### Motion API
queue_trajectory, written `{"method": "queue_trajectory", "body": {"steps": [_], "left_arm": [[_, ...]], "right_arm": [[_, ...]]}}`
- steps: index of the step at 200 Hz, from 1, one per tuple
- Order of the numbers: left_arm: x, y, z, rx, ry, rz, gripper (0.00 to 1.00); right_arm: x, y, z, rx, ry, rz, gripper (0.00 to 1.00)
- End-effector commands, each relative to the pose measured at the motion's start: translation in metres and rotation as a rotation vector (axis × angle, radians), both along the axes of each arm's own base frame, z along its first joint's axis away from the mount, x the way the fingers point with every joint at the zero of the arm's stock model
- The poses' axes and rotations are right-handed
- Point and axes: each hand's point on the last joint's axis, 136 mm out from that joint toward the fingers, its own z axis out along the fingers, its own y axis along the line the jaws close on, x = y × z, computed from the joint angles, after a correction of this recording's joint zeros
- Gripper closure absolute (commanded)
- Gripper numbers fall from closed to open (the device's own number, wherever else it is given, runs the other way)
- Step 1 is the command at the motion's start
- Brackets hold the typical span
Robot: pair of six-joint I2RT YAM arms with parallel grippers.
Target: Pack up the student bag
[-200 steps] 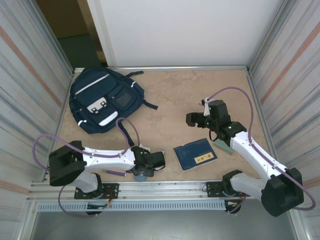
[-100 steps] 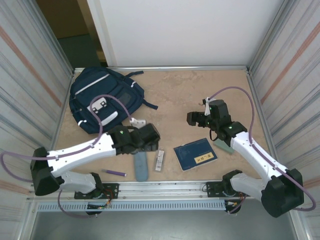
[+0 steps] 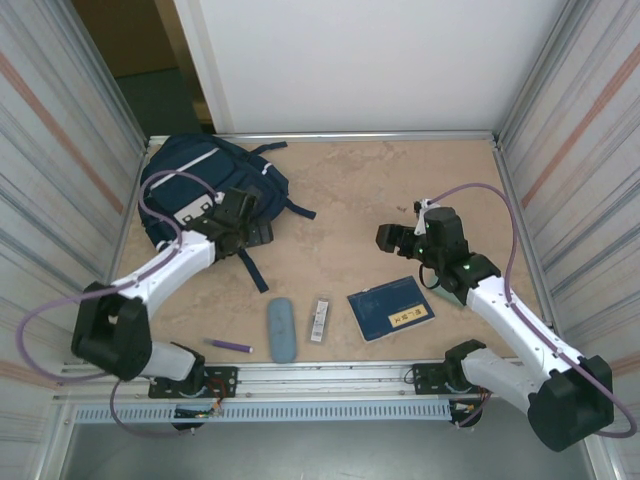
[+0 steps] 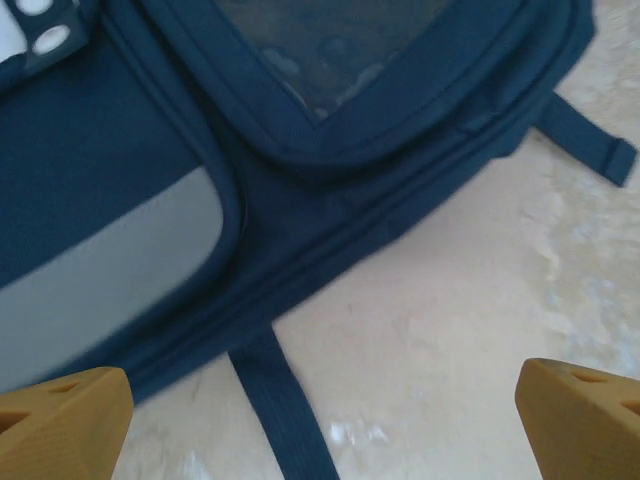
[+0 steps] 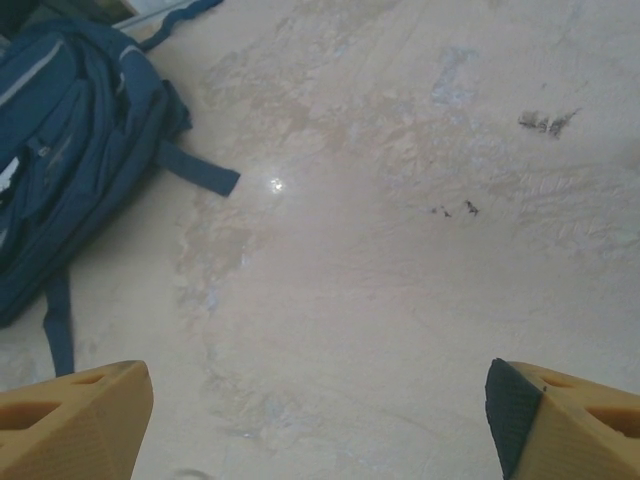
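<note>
The left fingers [image 4: 60,425] are spread wide over the near right edge of the blue bag [image 3: 175,185]. The right fingers [image 5: 70,420] are apart too, holding nothing, above the surface [image 3: 340,190].

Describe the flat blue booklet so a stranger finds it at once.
From the large navy-blue fabric backpack at far left, cross toward the near edge, right of centre. The flat blue booklet lies there, alone in bearing a yellow label.
</note>
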Motion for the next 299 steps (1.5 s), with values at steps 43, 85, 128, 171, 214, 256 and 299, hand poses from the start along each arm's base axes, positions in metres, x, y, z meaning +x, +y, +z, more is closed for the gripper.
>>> {"method": "queue_trajectory", "body": {"steps": [43, 85, 128, 171, 214, 256, 299], "left_arm": [[0.06, -0.023, -0.042, 0.183, 0.151, -0.132, 0.01], [0.071, -0.04, -0.068, 0.22, 0.193, -0.181, 0.47], [0.075, -0.111, -0.05, 0.102, 0.151, -0.327, 0.69], [0.077, -0.225, -0.032, -0.184, 0.124, -0.435, 0.65], [0.064, -0.317, 0.039, -0.436, 0.036, -0.591, 0.38], [0.059, -0.248, 0.131, -0.419, -0.138, -0.556, 0.29], [0.066, -0.09, 0.108, -0.245, -0.156, -0.262, 0.21]], "right_arm": [[-0.008, 0.001, 0.005, 0.062, -0.008, -0.022, 0.14], [-0.011, 0.0, 0.003, 0.078, -0.006, -0.036, 0.14], [-0.007, -0.002, 0.006, 0.089, -0.013, -0.057, 0.14], [0.002, 0.001, 0.003, 0.168, 0.046, -0.102, 0.11], [0.009, -0.013, -0.014, 0.218, 0.205, -0.229, 0.1], [0.006, 0.008, -0.032, 0.243, 0.285, -0.176, 0.11], [0.003, 0.046, -0.059, 0.136, 0.336, -0.095, 0.11]]}}
